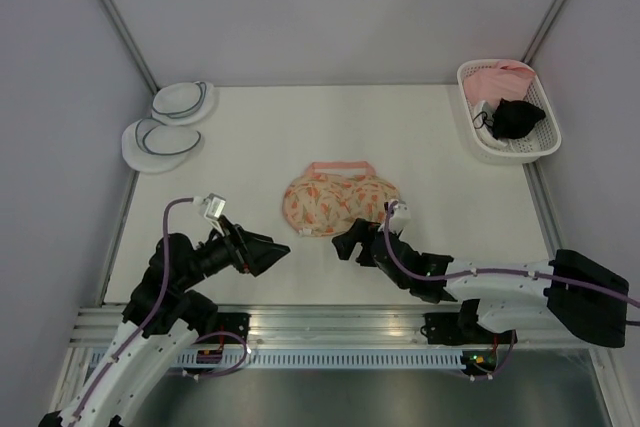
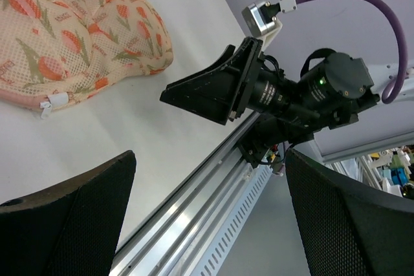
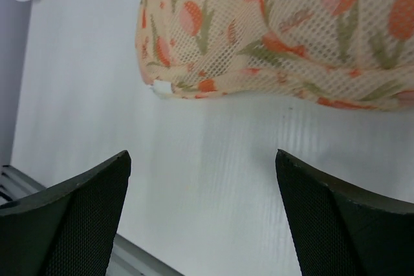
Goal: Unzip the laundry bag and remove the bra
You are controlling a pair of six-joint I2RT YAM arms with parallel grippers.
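R tool (image 1: 347,243) is hovering w/ fingers apart, laundry bag (image 1: 338,202) lying on tabletop (image 1: 420,137) just ahead, long axis running across its jaws, zip tab (image 3: 155,87) ahead-left. L tool (image 1: 272,253), also apart, is sitting farther off. Bra isn't showing.

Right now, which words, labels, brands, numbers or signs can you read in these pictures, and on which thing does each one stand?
No text can be read in any view.
Laundry bag: small pink marks in the print may be lettering, too blurred to read.
White tab on its edge: nothing legible.
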